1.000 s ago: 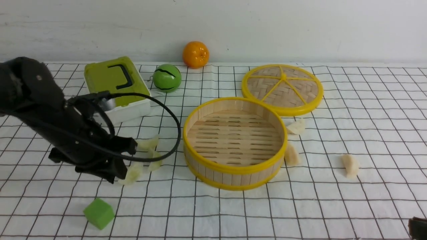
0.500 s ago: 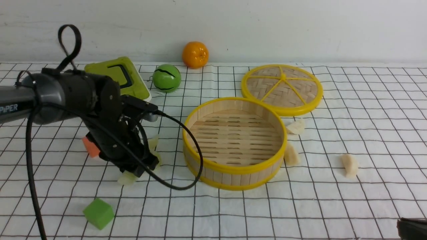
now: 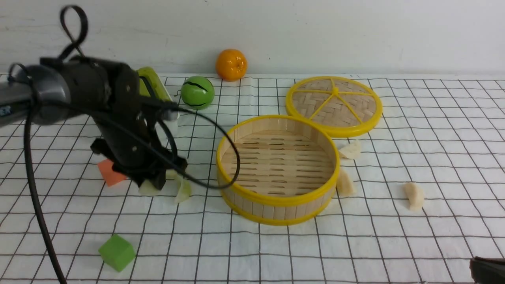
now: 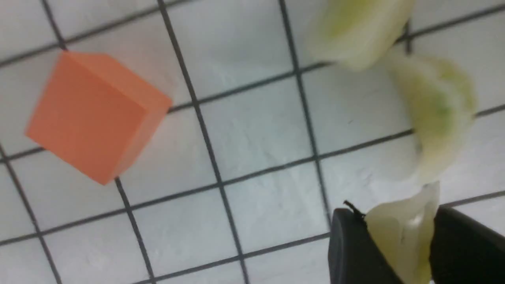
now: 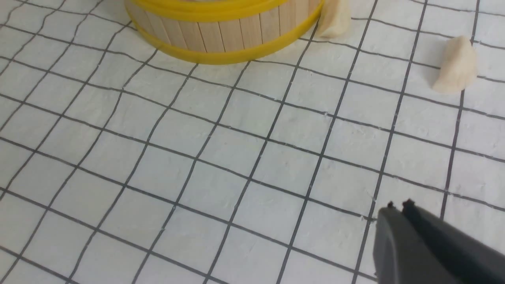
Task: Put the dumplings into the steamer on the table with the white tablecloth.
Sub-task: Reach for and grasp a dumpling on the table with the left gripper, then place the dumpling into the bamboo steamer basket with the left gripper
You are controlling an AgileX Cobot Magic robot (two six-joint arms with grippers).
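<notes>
My left gripper [image 3: 152,184] is shut on a pale green dumpling [image 3: 148,189], close over the white tablecloth [image 3: 252,252], left of the steamer [image 3: 276,199]. The left wrist view shows this dumpling [image 4: 402,236] pinched between the two black fingers [image 4: 351,252]. Two more green dumplings [image 4: 438,114] [image 4: 355,27] lie just beyond it; one [image 3: 182,191] shows beside the gripper in the front view. Nothing is inside the steamer. Three cream dumplings [image 3: 351,150] [image 3: 344,182] [image 3: 413,196] lie to its right. My right gripper [image 5: 398,205] is shut and holds nothing, low at the front right corner [image 3: 487,270].
The woven lid [image 3: 333,105] lies behind the steamer on the right. An orange [image 3: 231,64] and a green ball [image 3: 197,92] sit near the wall. A green box [image 3: 157,90] is mostly hidden by my left arm. An orange cube [image 3: 110,174] and a green cube [image 3: 116,252] lie at the left.
My left arm has swung round and moved back a little, carrying the green dumpling with it. The orange cube is now uncovered. The right gripper has barely moved.
</notes>
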